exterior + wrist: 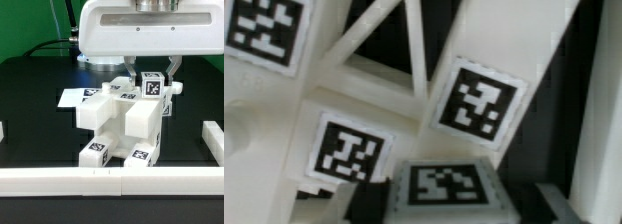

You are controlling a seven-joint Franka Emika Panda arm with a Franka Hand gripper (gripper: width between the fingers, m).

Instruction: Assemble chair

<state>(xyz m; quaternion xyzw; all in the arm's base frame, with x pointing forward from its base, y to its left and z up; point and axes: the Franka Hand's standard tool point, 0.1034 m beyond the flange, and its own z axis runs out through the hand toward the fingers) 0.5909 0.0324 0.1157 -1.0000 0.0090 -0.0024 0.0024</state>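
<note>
exterior view: mid-range, slightly raised, arm (pixel 140 30) at 12 o'clock
wrist view: super close, tags (pixel 477 104) fill it
shared: chair (pixel 118 118)

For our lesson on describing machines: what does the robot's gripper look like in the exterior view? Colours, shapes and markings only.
The gripper has a broad, glossy white body with rounded corners. Two thin silver-grey fingers stick out beneath it. A grey round collar sits on top. A dark slot with two small screws marks the body's front, and black cables show at its left rear.

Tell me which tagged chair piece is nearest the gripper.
The topmost block, its tag facing the exterior view, sits directly at the gripper; the two tagged front pieces lie far lower.
</note>
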